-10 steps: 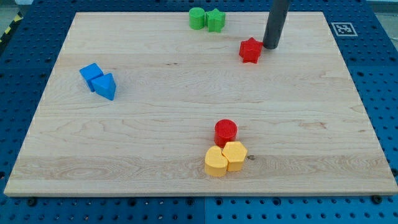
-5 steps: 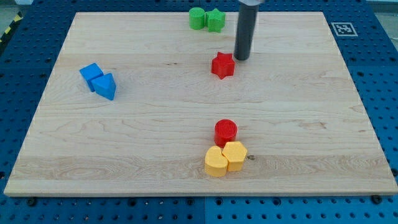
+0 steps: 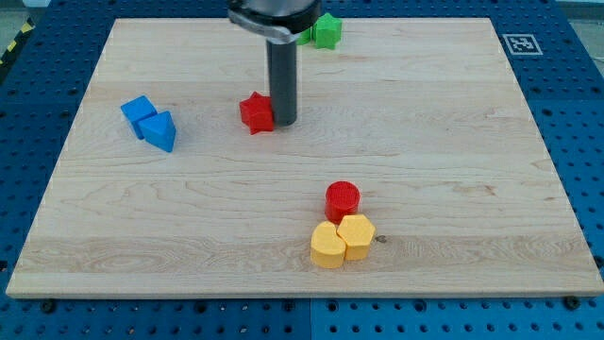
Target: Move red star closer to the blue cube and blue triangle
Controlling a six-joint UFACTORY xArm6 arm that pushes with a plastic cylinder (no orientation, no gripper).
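The red star (image 3: 256, 112) lies on the wooden board (image 3: 453, 170), left of centre in the upper half. My tip (image 3: 284, 122) stands right against the star's right side. The blue cube (image 3: 139, 112) and the blue triangle (image 3: 160, 130) touch each other near the view's left edge of the board, with a gap of about one and a half star widths between the triangle and the star.
A red cylinder (image 3: 343, 198) sits above a yellow heart-like block (image 3: 327, 246) and a yellow hexagon (image 3: 357, 234) at the bottom middle. A green block (image 3: 327, 31) shows at the top edge, partly hidden by the arm. A marker tag (image 3: 522, 43) is at the top right corner.
My tip has slid to the view's left and a little down, pushing the red star with it from the upper right of centre toward the blue blocks. The arm now hides one green block.
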